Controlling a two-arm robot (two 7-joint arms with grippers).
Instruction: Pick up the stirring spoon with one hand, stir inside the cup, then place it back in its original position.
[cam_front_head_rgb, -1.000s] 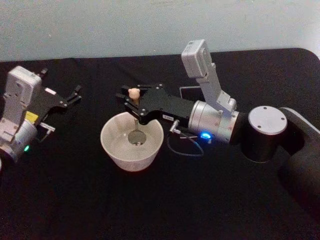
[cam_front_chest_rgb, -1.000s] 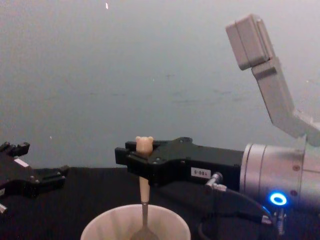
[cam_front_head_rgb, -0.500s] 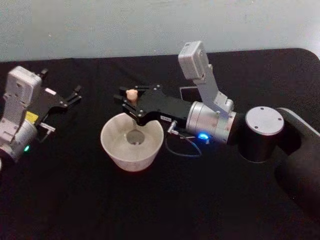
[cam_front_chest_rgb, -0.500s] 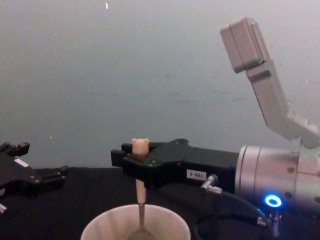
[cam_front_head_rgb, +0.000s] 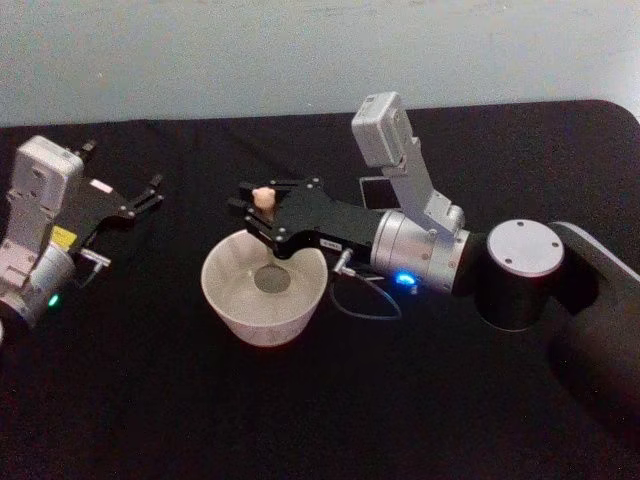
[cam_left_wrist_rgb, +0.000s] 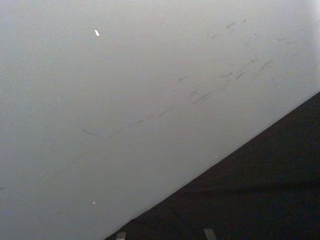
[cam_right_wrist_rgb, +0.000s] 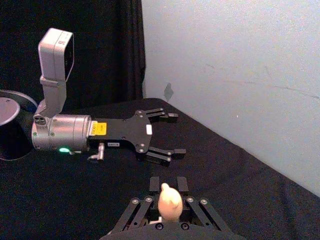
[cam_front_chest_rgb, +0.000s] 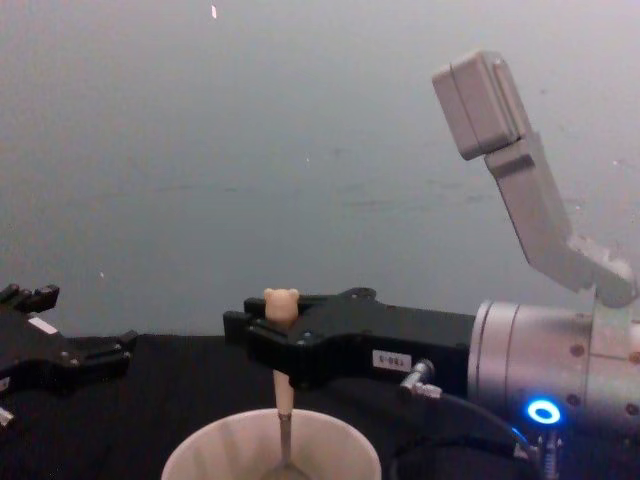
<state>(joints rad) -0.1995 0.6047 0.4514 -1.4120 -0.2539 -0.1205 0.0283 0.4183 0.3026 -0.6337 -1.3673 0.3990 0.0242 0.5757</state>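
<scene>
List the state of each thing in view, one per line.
Wide cream-white round cup: upright on the black table.
Slim bear-topped beige stirring spoon: upright, bowl inside the cup, gripped.
Black right tool: shut on the spoon's handle, above the cup.
Black left tool: open, holding nothing, parked at the left.

The cup (cam_front_head_rgb: 262, 325) is cream-white. The stirring spoon (cam_front_chest_rgb: 282, 303) has a pale beige handle. The right gripper (cam_front_head_rgb: 256, 206) is black with a white label (cam_front_chest_rgb: 390, 358). The desk (cam_front_head_rgb: 150, 400) is black.
</scene>
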